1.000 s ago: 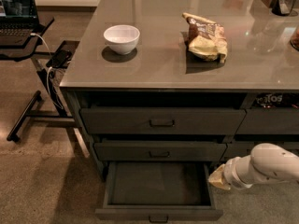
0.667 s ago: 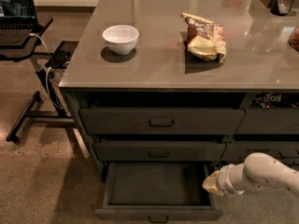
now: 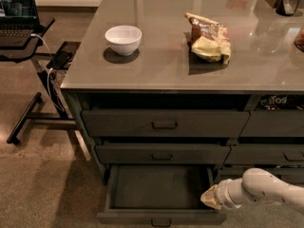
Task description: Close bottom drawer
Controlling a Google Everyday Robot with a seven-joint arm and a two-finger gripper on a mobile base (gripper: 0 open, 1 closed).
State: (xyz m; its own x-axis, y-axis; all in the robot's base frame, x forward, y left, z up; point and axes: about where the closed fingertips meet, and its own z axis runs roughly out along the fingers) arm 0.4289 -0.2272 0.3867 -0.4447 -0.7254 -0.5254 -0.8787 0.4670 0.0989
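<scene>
A: Quick, where's the bottom drawer [image 3: 128,217]?

B: Lowest of the wide stack, pulled right out at floor level. Inside is bare, so nothing to snag. Small pull at the centre of its front.

A: And the gripper [image 3: 210,198]?

B: At the drawer's right front corner, about over the side wall, w/ the arm [image 3: 266,190] coming in low from the drawer's right. Released or clenched? Clenched. No obj seen in it.

A: Why park it there?

B: My guess: closing needs a shove on the front panel, not a grasp on the pull, so it's low and near the panel. It prob. has to get round to the outer face first.

A: Anything in the way?

B: Not much. The two taller drawers [image 3: 164,123] directly above it are about shut. Higher up, the countertop [image 3: 156,72] carries a white bowl [image 3: 123,38] and a snack bag [image 3: 208,41], both irrelevant. The narrower stack [image 3: 270,127] sits to the drawer's right, and the arm crosses in front of it. A laptop stand [image 3: 33,56] is well off to the drawer's left, feet on the floor, clear of its travel.

A: Risk?

B: Only the gripper itself. If it's inside the corner, it could get pinched as the drawer goes in.
</scene>
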